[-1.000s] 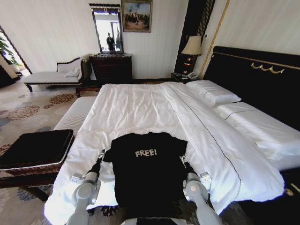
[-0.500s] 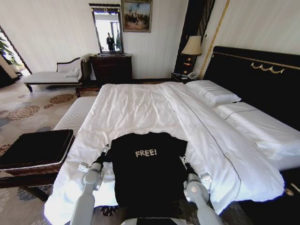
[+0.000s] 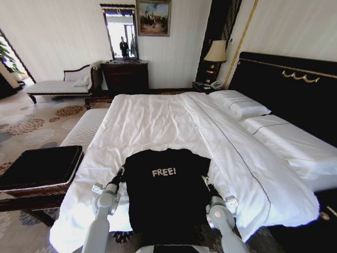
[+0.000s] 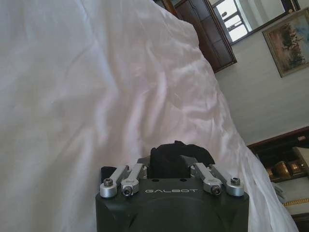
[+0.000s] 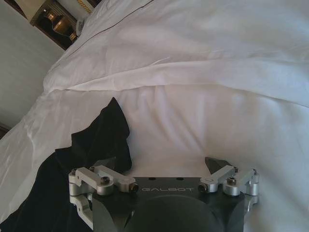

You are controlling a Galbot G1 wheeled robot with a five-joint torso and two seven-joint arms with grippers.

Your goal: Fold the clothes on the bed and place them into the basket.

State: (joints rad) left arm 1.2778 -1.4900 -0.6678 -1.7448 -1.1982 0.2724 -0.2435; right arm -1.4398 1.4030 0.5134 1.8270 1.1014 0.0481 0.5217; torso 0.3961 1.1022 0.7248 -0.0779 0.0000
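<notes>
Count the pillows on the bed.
2. One pillow lies at the head of the bed, nearer the lamp; the other pillow lies beside it, nearer the robot, both against the headboard. More could be hidden beyond the frame.

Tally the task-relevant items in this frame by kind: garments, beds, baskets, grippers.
Garments: 1, the black T-shirt
Beds: 1, the bed
Baskets: 1, the basket
Grippers: 2, left gripper, right gripper
Total: 5
</notes>
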